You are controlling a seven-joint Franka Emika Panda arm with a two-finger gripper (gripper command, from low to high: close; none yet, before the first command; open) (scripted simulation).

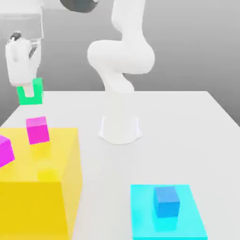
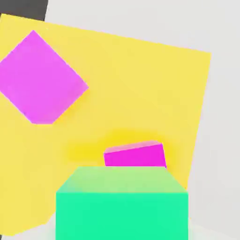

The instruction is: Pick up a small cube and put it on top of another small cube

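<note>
Claw: pinching green cube. Yellow block: two magenta cubes (one turned askew). Cyan slab: blue cube.

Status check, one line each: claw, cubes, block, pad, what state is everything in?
Claw: shut on the green cube
Green cube: gripped, raised off the table
Magenta cube: resting on the yellow block
Other magenta shape: on the yellow block, turned askew
Blue cube: resting on the cyan pad
Yellow block: bearing both magenta pieces
Cyan pad: lying flat
</note>
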